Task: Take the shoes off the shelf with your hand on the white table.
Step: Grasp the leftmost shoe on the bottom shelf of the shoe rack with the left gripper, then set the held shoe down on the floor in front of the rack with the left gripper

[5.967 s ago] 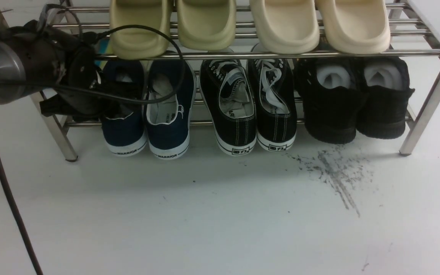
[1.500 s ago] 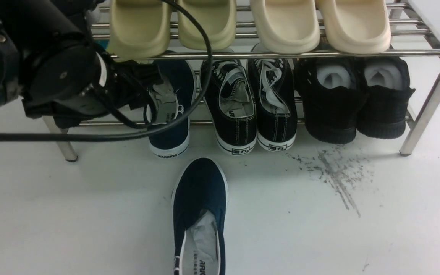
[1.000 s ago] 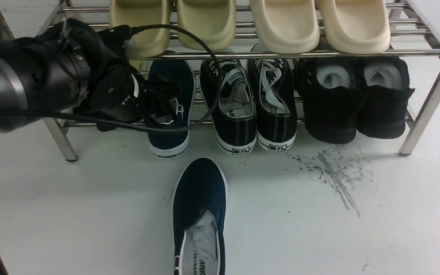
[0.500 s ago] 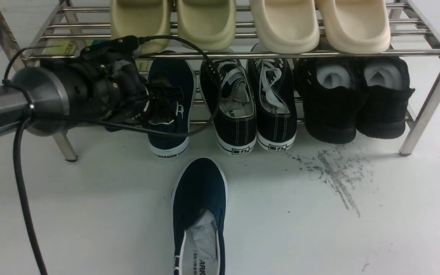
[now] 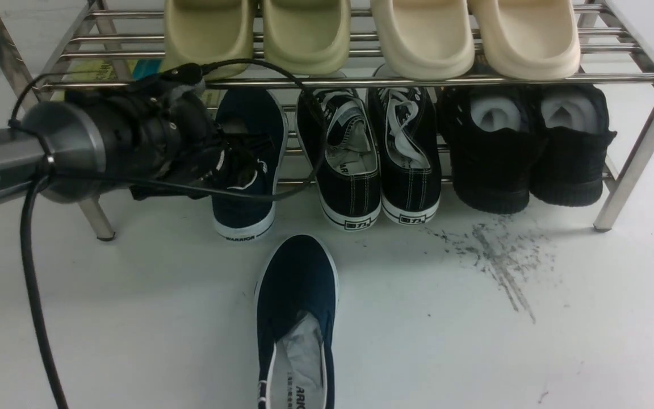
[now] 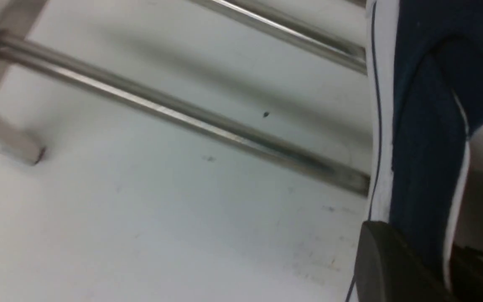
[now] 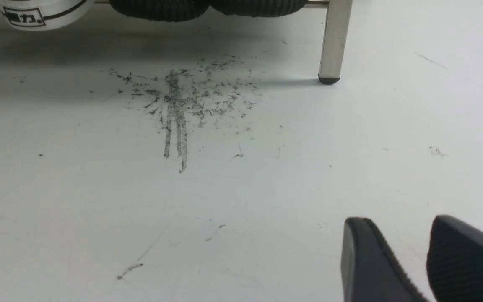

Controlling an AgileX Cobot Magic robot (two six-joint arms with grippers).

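Closest in, the right gripper point(image 7: 403, 228) is low over the white surface point(image 5: 134, 318), its black fingers point(image 7: 371, 260) a little apart with nothing between them. At the bottom centre of the front view, the near navy slip-on point(image 5: 296, 284) lies flat on the surface with its toe pointing at the shelf and its white lining showing. To its right and a little farther back, dark grey scuff streaks point(image 5: 497, 255) mark the white.

Farther back, at the left of the frame, the left gripper point(image 5: 235, 165) reaches in sideways from its grey wrist, with a black cable point(image 5: 29, 295) trailing down. It is clamped on the side wall of the far navy slip-on point(image 5: 247, 204). That shoe sits on the lower tier of the steel shelf point(image 5: 418, 81), and its WARRIOR heel pokes out past the front bar. To its right stand black lace-up sneakers point(image 5: 349, 187), then black fuzzy shoes point(image 5: 491, 170). On the top tier rest olive slides point(image 5: 208, 40) and cream slides point(image 5: 423, 34).
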